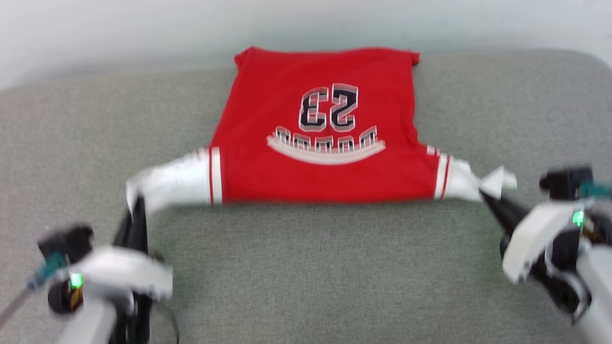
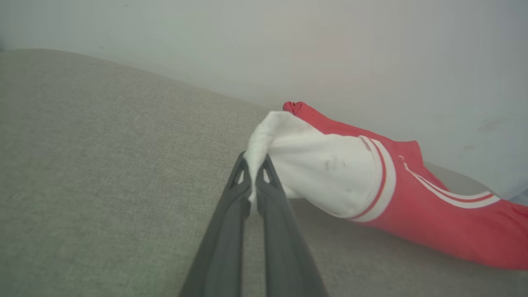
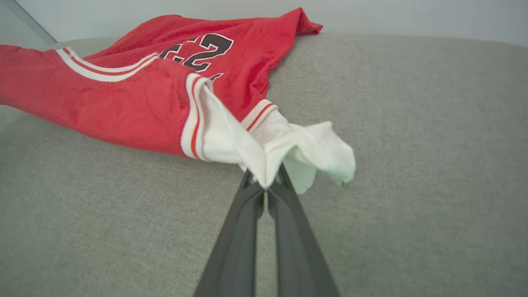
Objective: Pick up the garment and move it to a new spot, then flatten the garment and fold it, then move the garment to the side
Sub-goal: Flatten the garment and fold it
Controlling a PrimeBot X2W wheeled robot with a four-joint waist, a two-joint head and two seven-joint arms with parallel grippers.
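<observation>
On the worktop (image 1: 306,267) lies the shirt (image 1: 315,177); the left hand (image 2: 253,163) and right hand (image 3: 266,179) each pinch a white sleeve (image 2: 326,165) tight.

The head camera is looking forward and down, taking in the whole garment (image 1: 315,157) on the grey cushion (image 1: 306,267). The wrist cameras are sitting low and close, looking along the left gripper (image 2: 255,165) and right gripper (image 3: 266,181) toward opposite sleeves; all three are sharing the red body

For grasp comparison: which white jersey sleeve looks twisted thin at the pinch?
The right sleeve, pinched by the right tool: it narrows to a twist with a loose flap; the left sleeve, in the left tool, is rounded.
</observation>
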